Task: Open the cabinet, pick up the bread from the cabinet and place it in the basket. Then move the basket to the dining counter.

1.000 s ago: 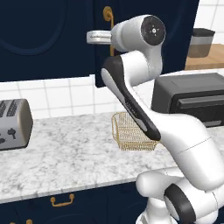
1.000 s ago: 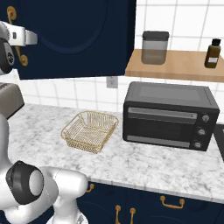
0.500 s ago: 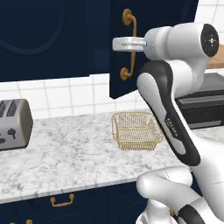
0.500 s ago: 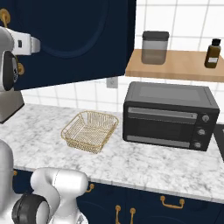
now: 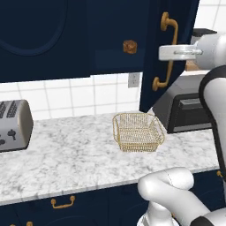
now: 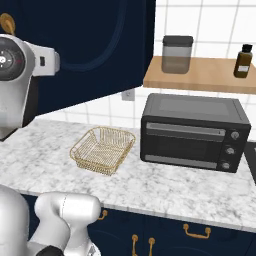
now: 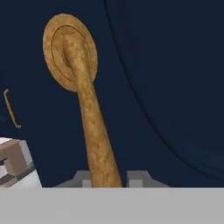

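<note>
One cabinet (image 5: 174,53) door swung wide, brass handle (image 5: 164,53) caught between the nearly closed fingers of the pincer (image 5: 164,53). Bread (image 5: 129,46) sitting inside the opened cabinet, high above the table (image 5: 66,154). Golden basket (image 5: 137,132) resting on the marbled table, just beside the black toaster oven (image 6: 194,132), well apart from the silver toaster (image 5: 13,124).

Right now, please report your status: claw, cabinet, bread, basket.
Claw closed on the door handle. Cabinet door swung open; bread visible inside on the shelf. Basket empty on the counter below; nothing blocks it.
</note>
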